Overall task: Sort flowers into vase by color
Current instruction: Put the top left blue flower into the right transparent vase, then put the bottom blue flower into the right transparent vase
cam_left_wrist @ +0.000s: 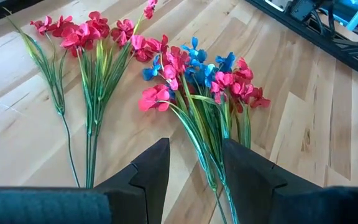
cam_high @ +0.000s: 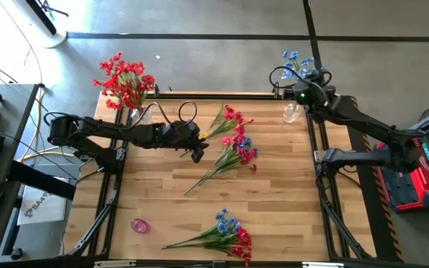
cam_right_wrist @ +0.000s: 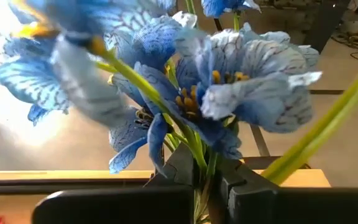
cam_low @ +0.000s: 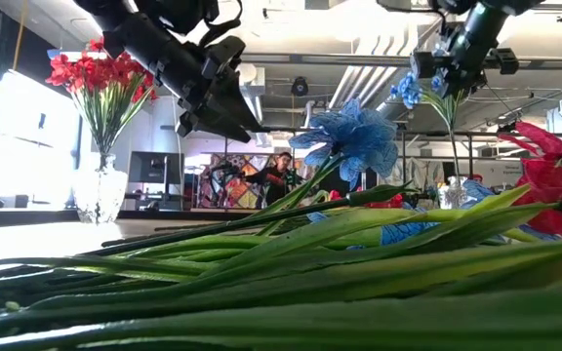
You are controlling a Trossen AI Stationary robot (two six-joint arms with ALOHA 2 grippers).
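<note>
While the right gripper (cam_high: 301,94), upper right of the frame, pinches a blue flower (cam_high: 295,61) over its vase (cam_high: 292,112), the left gripper (cam_high: 197,155) hovers, fingers apart, above mixed flowers (cam_high: 237,149) mid-table (cam_high: 274,201); tangled stems could drag neighbours along

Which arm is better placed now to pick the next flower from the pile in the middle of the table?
The left. Its open left gripper hovers beside the middle pile of flowers, stems ahead of its fingers. The right gripper is shut on a blue flower at the far-right vase.
</note>
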